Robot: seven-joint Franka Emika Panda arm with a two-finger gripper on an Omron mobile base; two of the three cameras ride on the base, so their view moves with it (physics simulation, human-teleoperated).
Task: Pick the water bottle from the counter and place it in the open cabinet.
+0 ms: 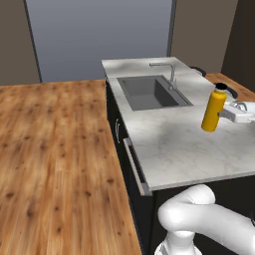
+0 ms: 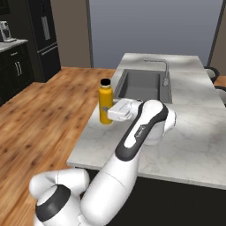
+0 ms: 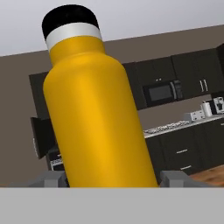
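Observation:
The yellow-orange water bottle (image 1: 213, 110) with its black cap stands at the counter's (image 1: 174, 149) right part, near the sink, leaning slightly. My gripper (image 1: 220, 115) reaches it from the right at mid-body and is shut on it. From the other side, the water bottle (image 2: 105, 104) is at the counter's left edge with the gripper (image 2: 109, 114) on its lower half. Up close the water bottle (image 3: 98, 113) sits tilted between two grey fingertips (image 3: 52, 177). Behind it a dark door panel (image 3: 40, 136) juts from the black units, seemingly the open cabinet.
A grey sink (image 1: 152, 92) with a chrome tap (image 1: 169, 73) lies just beyond the bottle. Wood floor (image 1: 55, 149) spreads left of the island. Black cupboards and a tall black unit (image 2: 44, 31) line the far left wall. A microwave (image 3: 164, 92) and a worktop sit in the far kitchen.

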